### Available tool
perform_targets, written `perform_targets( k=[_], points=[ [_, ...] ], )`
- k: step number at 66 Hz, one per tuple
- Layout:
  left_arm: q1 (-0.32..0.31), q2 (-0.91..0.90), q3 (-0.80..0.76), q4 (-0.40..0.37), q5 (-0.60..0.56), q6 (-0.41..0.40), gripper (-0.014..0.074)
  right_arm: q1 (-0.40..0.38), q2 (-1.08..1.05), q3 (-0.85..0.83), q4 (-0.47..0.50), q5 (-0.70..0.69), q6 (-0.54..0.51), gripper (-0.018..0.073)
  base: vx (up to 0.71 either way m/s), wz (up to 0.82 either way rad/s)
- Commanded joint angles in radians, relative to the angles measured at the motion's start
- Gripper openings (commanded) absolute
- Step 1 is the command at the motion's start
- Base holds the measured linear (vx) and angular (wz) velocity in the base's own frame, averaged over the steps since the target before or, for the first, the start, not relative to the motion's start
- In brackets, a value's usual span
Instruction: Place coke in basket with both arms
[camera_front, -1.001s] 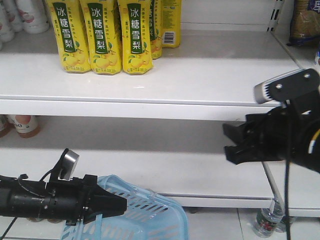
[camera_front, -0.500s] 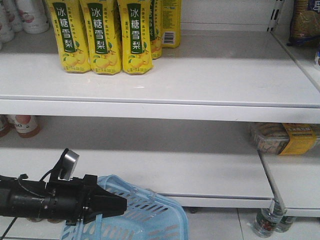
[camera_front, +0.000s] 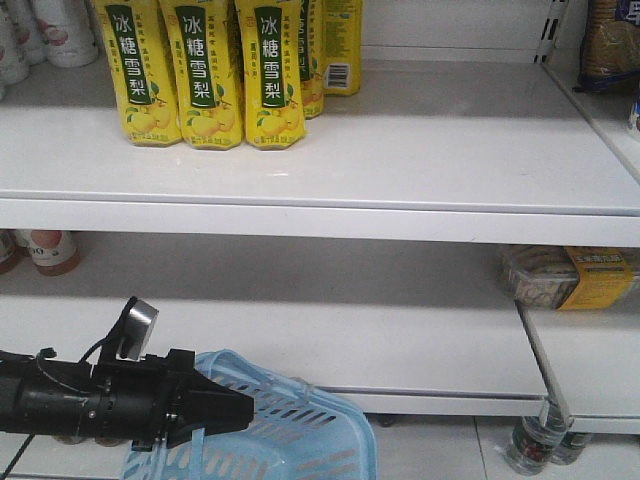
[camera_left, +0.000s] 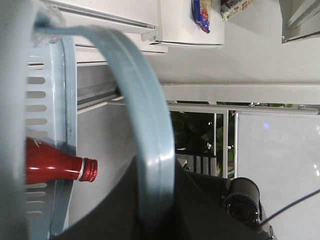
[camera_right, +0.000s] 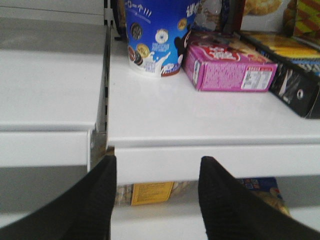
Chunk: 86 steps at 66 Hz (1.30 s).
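In the front view my left gripper is low at the left, shut on the flat handle of the light blue basket. In the left wrist view that handle runs between the jaws of the left gripper. A red coke with a narrow neck and red cap shows against the basket's slotted wall, seemingly inside it. My right gripper is open and empty, facing a white shelf edge. The front view does not show it.
Yellow pear-drink bottles stand on the upper shelf. A wrapped snack with a yellow label lies on the lower right shelf, and bottles stand on the bottom shelf. A blue cup and a pink box sit beyond the right gripper.
The right arm, in the front view at the right a second ago, has left that view. The left arm and basket have not moved.
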Motion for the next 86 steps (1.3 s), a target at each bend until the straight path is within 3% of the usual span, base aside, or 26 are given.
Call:
perform_targets(
  k=[1, 12, 26, 37, 49, 58, 66, 74, 81, 86],
  points=[
    [-0.003, -0.044, -0.02, -0.127, 0.128, -0.002, -0.0006, -0.004, -0.068, 0.06, 0.019, -0.128, -0.004, 0.0365, 0.0, 0.0],
    [-0.003, -0.044, -0.02, -0.127, 0.128, -0.002, -0.0006, -0.004, -0.189, 0.144, 0.052, -0.114, -0.005, 0.0363, 0.0, 0.0],
    [-0.003, -0.044, -0.02, -0.127, 0.128, -0.002, -0.0006, -0.004, -0.341, 0.151, 0.084, 0.113, -0.02, 0.0353, 0.0, 0.0],
    [-0.003, -0.044, -0.02, -0.127, 0.128, -0.002, -0.0006, -0.004, -0.405, 0.171, 0.185, 0.214, -0.186, 0.0332, 0.0, 0.0],
    [-0.003, -0.044, -0.02, -0.127, 0.128, -0.002, -0.0006, -0.004, -0.406, 0.277, 0.212, 0.077, -0.326, 0.0305, 0.0, 0.0],
    [-0.003, -0.044, -0.02, -0.127, 0.128, -0.002, -0.0006, -0.004, -0.397, 0.3, 0.216, -0.022, -0.317, 0.0293, 0.0, 0.0],
    [-0.003, -0.044, -0.02, -0.127, 0.128, -0.002, -0.0006, -0.004, -0.395, 0.3, 0.264, -0.023, -0.305, 0.0259, 0.0, 0.0],
    [-0.003, -0.044, -0.02, -0.127, 0.128, -0.002, -0.0006, -0.005, -0.395, 0.301, 0.264, -0.005, -0.319, 0.0151, 0.0, 0.0],
    [-0.003, -0.044, -0.02, -0.127, 0.128, -0.002, -0.0006, -0.005, -0.395, 0.301, 0.263, -0.003, -0.319, -0.0004, 0.0, 0.0],
    [-0.003, -0.044, -0.02, -0.127, 0.128, -0.002, -0.0006, -0.005, -0.395, 0.301, 0.263, -0.019, -0.319, -0.0013, 0.0, 0.0]
  ],
)
